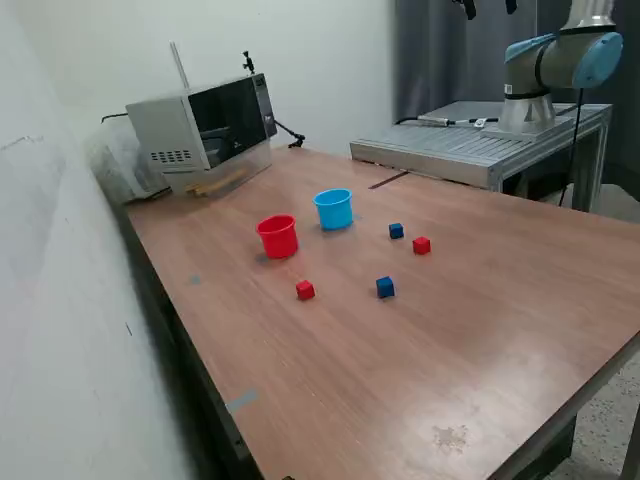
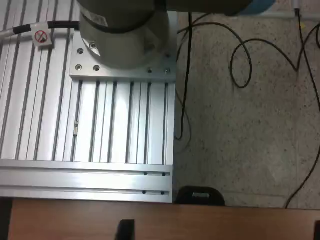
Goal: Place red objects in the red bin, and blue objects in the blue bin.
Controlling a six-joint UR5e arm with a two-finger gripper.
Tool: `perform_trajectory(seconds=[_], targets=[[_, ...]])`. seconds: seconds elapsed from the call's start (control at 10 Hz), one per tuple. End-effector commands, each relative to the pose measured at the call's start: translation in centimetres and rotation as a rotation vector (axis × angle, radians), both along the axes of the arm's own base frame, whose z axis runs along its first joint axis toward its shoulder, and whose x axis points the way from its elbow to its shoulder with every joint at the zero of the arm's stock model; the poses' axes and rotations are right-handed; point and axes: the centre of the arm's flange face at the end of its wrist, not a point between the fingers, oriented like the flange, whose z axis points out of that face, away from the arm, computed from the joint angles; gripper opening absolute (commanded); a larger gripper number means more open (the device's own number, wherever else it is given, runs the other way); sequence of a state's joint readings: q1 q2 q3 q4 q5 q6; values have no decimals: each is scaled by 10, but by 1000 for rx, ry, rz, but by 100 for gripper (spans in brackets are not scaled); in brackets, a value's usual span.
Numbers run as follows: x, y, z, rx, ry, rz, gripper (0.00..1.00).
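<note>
In the exterior view, the red bin and the blue bin stand upright side by side on the wooden table. Two red objects lie apart: one red cube in front of the red bin, the other further to the exterior view's right. One blue cube sits beside that red cube, another nearer the front. My gripper hangs high at the frame's top, far from all of them. The wrist view shows its fingertips wide apart, open and empty; no cube or bin appears there.
A microwave stands at the table's back corner by the wall. The arm's base sits on a ribbed aluminium platform behind the table. The wrist view shows the platform, the base and cables on the floor.
</note>
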State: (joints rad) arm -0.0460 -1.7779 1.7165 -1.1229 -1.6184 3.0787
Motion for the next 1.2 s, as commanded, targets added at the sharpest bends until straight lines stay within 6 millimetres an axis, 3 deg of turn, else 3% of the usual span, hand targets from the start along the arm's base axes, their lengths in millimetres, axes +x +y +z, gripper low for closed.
perform_trajectory(seconds=[0.0, 0.1, 0.4, 0.6, 0.8, 0.9, 1.1], targets=[[-12, -2, 8, -4, 70, -3, 100], [-17, -2, 17, -2, 114, -3, 100], [-18, -2, 17, 7, 122, -27, 100], [-29, -3, 22, 26, 219, -86, 100], [-59, 0, 34, 40, 418, -168, 100], [-83, 1, 21, 47, 447, -215, 100], [-128, -17, -15, 47, 499, -270, 100]])
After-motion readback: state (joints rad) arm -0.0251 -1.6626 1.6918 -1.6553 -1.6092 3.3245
